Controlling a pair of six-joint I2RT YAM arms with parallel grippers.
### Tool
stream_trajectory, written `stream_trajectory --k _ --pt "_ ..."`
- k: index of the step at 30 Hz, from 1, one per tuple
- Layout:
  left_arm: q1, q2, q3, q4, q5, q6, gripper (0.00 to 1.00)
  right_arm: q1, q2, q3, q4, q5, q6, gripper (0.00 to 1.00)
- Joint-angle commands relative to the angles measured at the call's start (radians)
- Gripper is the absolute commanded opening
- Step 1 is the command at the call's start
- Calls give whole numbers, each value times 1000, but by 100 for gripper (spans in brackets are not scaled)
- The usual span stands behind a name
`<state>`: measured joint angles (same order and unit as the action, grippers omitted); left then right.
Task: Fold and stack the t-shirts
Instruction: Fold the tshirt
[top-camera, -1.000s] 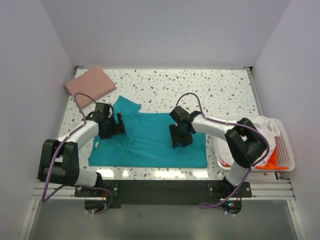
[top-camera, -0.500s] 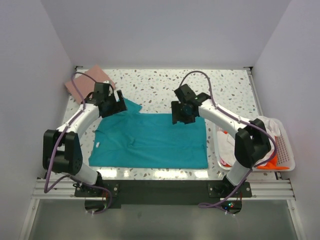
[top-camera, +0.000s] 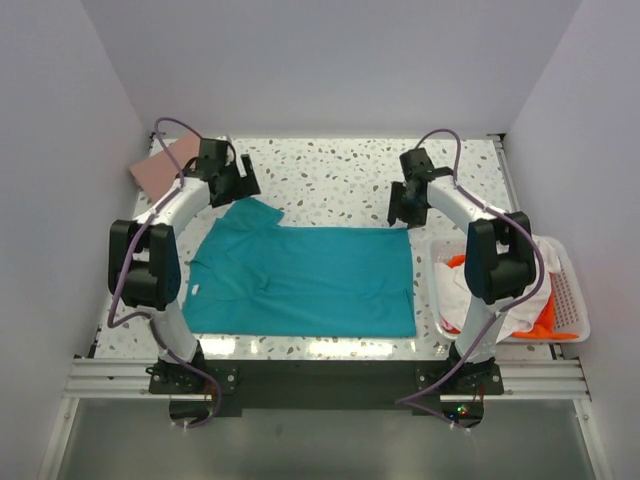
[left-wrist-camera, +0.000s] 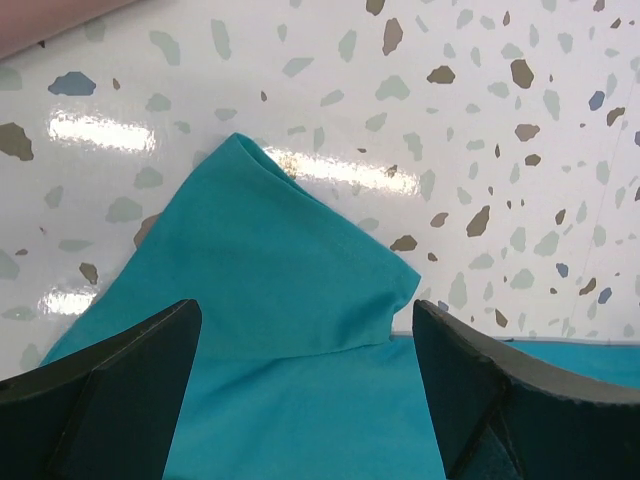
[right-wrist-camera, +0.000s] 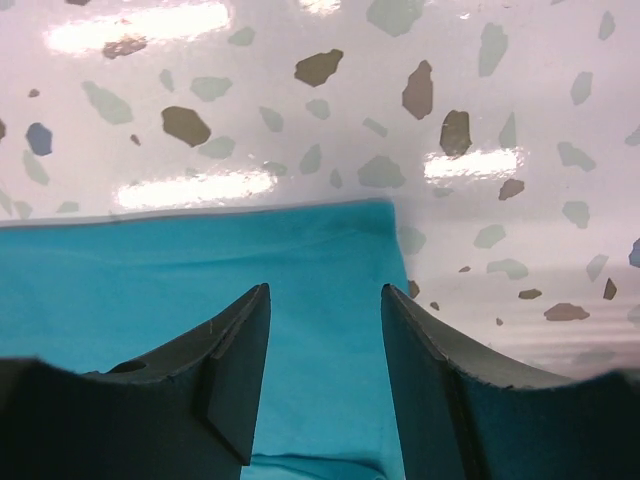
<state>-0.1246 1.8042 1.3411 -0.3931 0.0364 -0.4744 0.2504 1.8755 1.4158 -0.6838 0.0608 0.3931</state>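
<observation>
The teal shirt (top-camera: 300, 280) lies flat on the surface (top-camera: 330, 170), with the left pincer (top-camera: 240, 185) and right pincer (top-camera: 403, 208) open and empty over its far corners, seemingly ready to pinch them for folding.

The spread t-shirt (top-camera: 300, 280) lies on the table (top-camera: 330, 175), just nearward of the left gripper (top-camera: 240, 186) and right gripper (top-camera: 399, 210). The folded t-shirt (top-camera: 162, 166) lies left of the left gripper; the basket (top-camera: 572, 300) stands right of the right gripper.

L gripper (top-camera: 228, 182) wide open, R gripper (top-camera: 404, 205) part open; both arms stretched fwd.
</observation>
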Motion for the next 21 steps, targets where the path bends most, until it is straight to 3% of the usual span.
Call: stream_trajectory --k 1,16,21 --pt "8 26 56 43 -12 17 91 -26 25 38 24 2 -39 52" --pt "8 158 182 28 -10 17 89 -72 92 -17 84 -27 -48 45" --pt "10 179 207 23 -13 22 89 -72 119 -26 105 -52 -46 38"
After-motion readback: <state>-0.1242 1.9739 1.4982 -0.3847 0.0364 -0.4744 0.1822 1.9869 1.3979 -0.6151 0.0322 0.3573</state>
